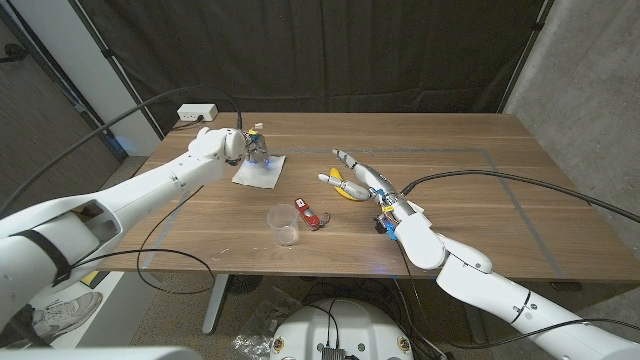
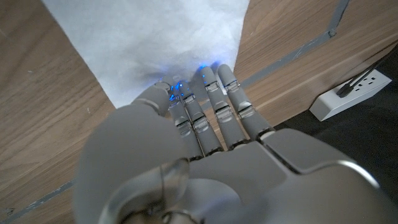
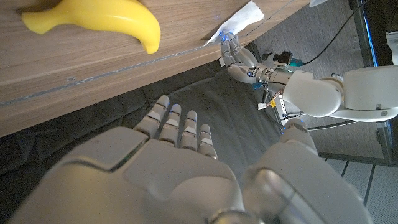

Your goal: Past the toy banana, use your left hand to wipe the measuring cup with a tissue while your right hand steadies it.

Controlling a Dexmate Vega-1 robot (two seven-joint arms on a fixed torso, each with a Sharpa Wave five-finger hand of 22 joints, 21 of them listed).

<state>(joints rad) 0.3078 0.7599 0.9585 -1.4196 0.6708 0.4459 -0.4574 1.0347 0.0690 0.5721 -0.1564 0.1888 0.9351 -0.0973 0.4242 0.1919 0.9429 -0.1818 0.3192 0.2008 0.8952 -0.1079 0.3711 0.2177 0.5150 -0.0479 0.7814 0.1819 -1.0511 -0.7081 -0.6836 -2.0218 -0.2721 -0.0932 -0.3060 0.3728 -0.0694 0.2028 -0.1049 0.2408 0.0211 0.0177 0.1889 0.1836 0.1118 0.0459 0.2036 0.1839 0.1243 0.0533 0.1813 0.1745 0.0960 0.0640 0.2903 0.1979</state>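
From the head view, the left hand [image 1: 250, 145] reaches down onto a white tissue [image 1: 259, 171] lying flat on the wooden table [image 1: 470, 150] toward its far left side; its fingertips touch the sheet at its far edge. The measuring cup [image 1: 283, 224], a clear plastic one, stands upright nearer the front edge of the table, well apart from both hands, and looks empty. Just beside it lies a small red object [image 1: 306, 214]. The toy banana [image 1: 343, 186] lies near the middle of the table, and the right hand [image 1: 365, 176] stretches over it with its fingers straight and apart, holding nothing. A white power strip [image 1: 196, 113] sits at the far left corner.

In the left wrist view, the left hand [image 2: 205, 124] has its fingers [image 2: 227, 93] held close together and pointed down, their tips pressing on the edge of the tissue [image 2: 143, 37]. Whether they have pinched it up I cannot tell. The power strip [image 2: 351, 93] shows past the table edge.

In the right wrist view, the right hand [image 3: 168, 155] is spread open and bare. The banana [image 3: 99, 18] lies on the wood beyond it, and farther off the left hand [image 3: 236, 56] touches the tissue [image 3: 242, 18].
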